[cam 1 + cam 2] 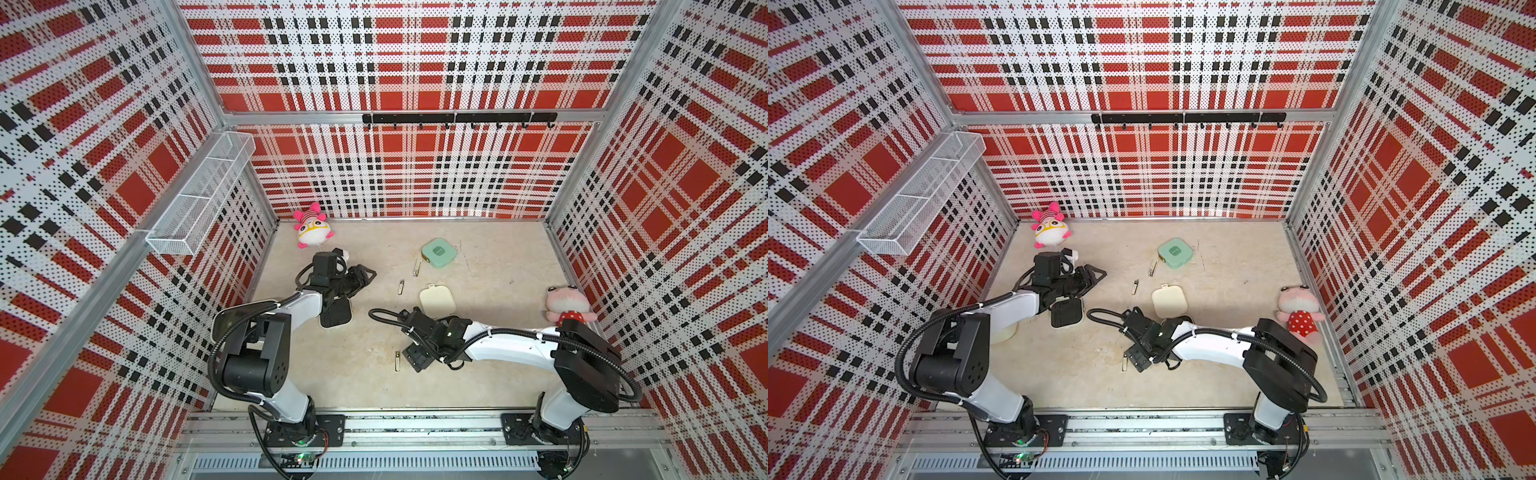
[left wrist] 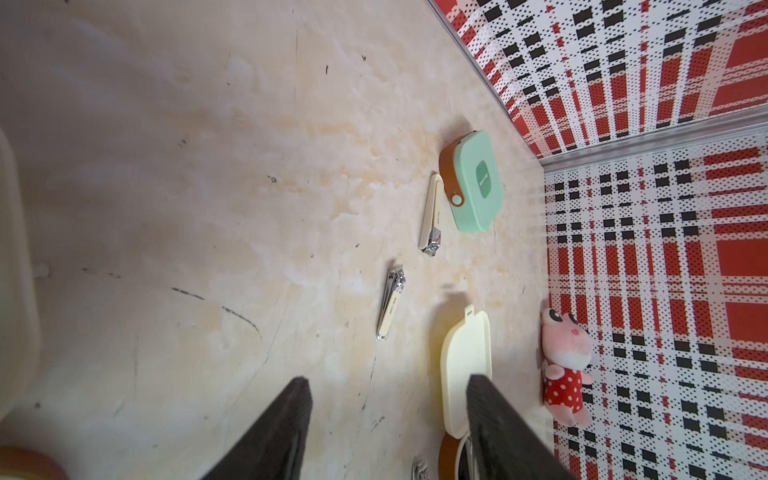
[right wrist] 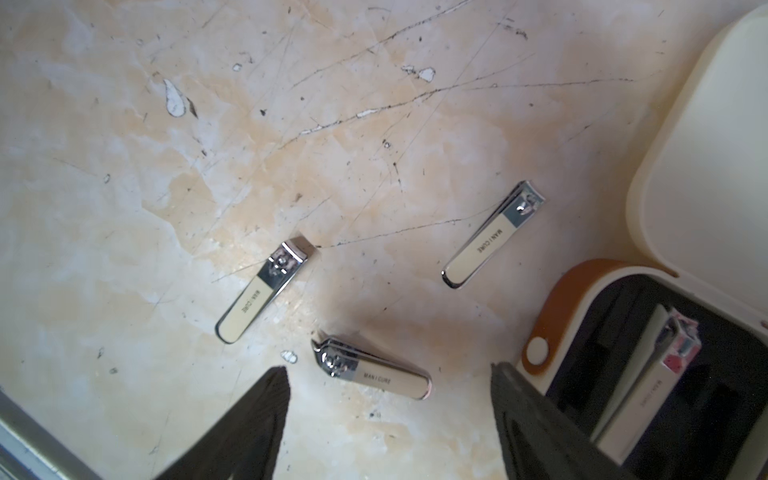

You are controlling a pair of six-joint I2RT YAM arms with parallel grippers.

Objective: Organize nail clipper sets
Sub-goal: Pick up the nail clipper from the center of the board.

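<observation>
Scuffed beige marble tabletop (image 1: 498, 266), plaid perforated walls. The mint green case (image 1: 439, 252) is seen closed at about 1 o'clock from table centre, with a long clipper (image 1: 417, 268) just beside it at its 8 o'clock. The open cream case (image 1: 435, 299) is found near centre. The left gripper (image 2: 388, 380) is noted with jaws moderately apart and empty. The right gripper (image 3: 390, 370) is spread wide over a loose clipper (image 3: 372, 370), which lies ungripped on the table.
</observation>
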